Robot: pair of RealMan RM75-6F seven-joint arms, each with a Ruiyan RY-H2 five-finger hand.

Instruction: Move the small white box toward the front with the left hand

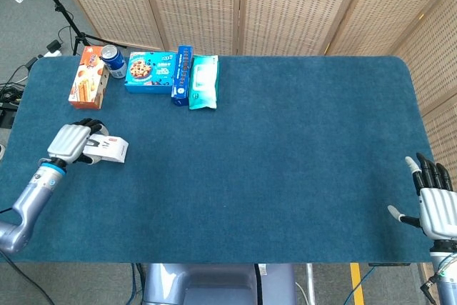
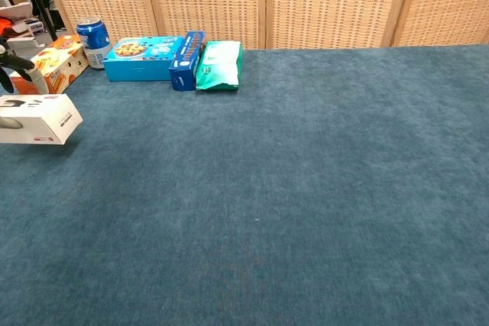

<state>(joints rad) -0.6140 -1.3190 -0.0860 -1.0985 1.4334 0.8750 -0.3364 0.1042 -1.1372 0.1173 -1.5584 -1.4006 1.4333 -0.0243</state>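
The small white box (image 1: 108, 150) lies near the left edge of the blue table (image 1: 271, 162). My left hand (image 1: 71, 142) grips its left end, fingers curled over the top. In the chest view the box (image 2: 38, 118) shows at the far left, tilted slightly, with a dark finger (image 2: 17, 61) above it; most of the hand is cut off by the frame edge. Whether the box touches the cloth I cannot tell. My right hand (image 1: 437, 206) stays at the front right corner, far from the box, fingers spread and holding nothing.
Along the back left stand an orange carton (image 1: 87, 76), a blue can (image 1: 113, 61), a light-blue cookie box (image 1: 151, 71), a dark-blue box (image 1: 182, 74) and a green pack (image 1: 204, 81). Wicker screens (image 1: 243, 5) close off the back.
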